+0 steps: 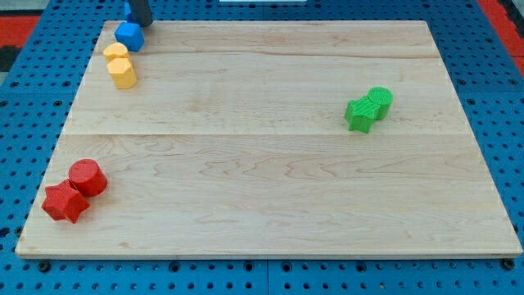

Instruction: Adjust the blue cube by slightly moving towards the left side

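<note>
The blue cube (129, 36) sits near the top left corner of the wooden board (270, 164). My tip (142, 24) is at the view's top edge, just above and to the right of the blue cube, touching or nearly touching it. Only the rod's lower end shows. A yellow block (115, 53) lies just below the blue cube, with a second yellow block (123, 73) right under it.
A red cylinder (87, 177) and a red star-shaped block (65, 201) sit together at the bottom left. A green cylinder (380, 101) and a green star-shaped block (359, 114) sit together at the right. Blue pegboard (24, 123) surrounds the board.
</note>
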